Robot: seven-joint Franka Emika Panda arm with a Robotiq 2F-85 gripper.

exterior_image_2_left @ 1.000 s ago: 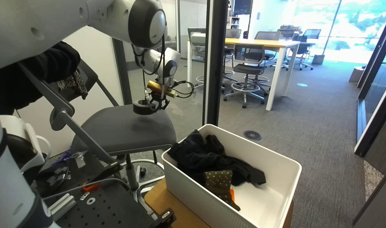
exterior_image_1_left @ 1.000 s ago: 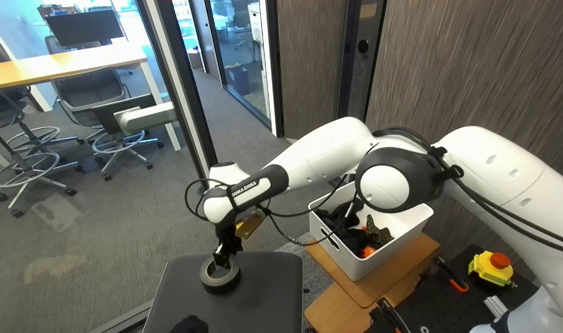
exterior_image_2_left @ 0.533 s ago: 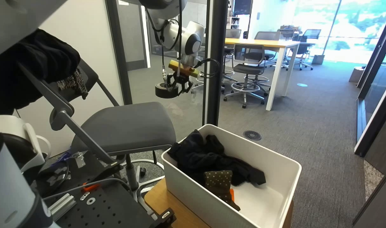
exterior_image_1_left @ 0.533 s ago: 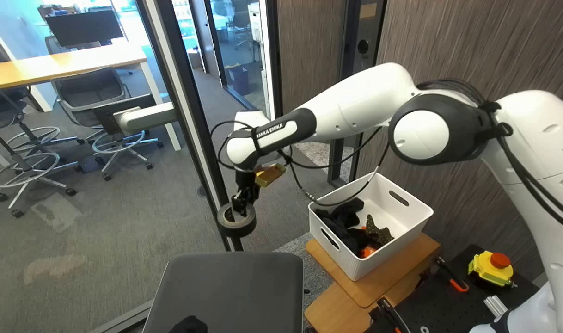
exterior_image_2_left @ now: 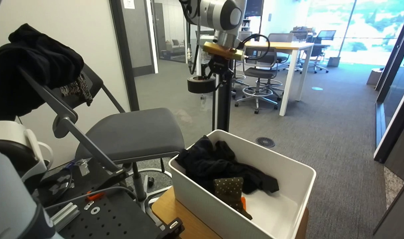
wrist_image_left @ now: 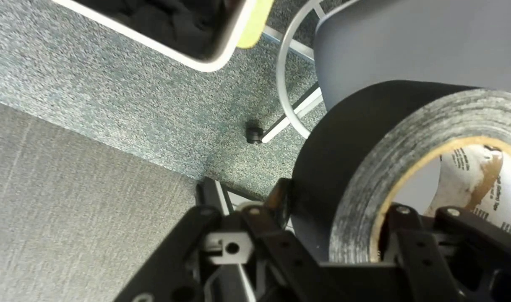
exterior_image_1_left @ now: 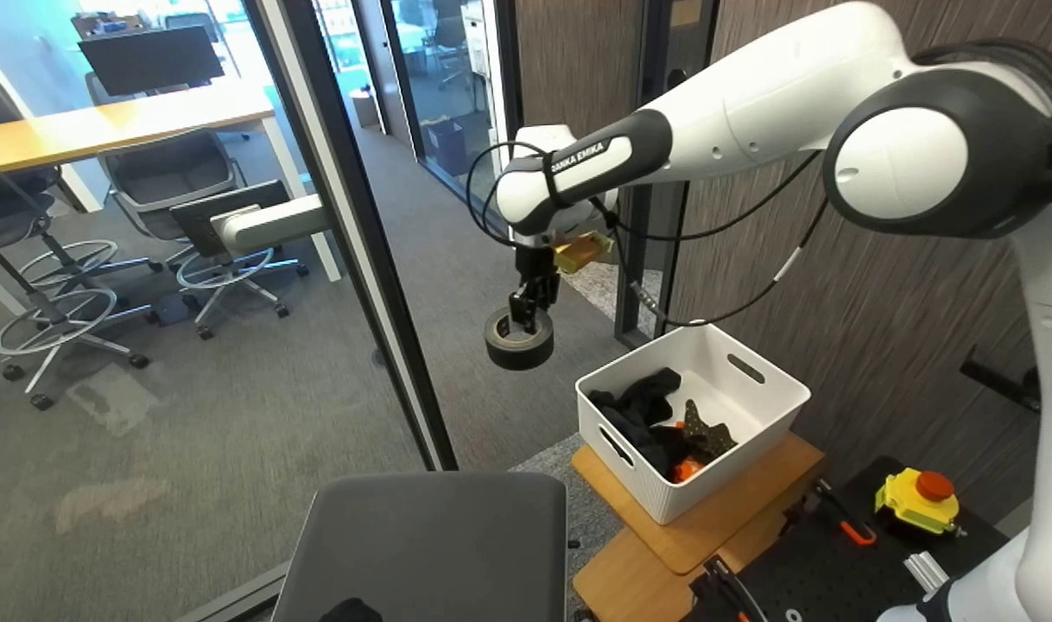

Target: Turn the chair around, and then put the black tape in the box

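Grey carpet [exterior_image_2_left: 321, 132] filled the background. In mid-air hung the black tape [exterior_image_2_left: 201, 86], its wall — likely the best hold — pinched by the tool [wrist_image_left: 337, 212] inside and out. Probably stiff, it might tilt on that off-centre grip; the box [exterior_image_2_left: 281, 172] stood lower, apart.

Arm [exterior_image_1_left: 750, 95] aloft, tool [exterior_image_2_left: 211, 81] downward

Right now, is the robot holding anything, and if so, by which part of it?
Yes, the black gripper holds the black ring-shaped roll of tape by one side of its wall, with fingers on the inner and outer faces.
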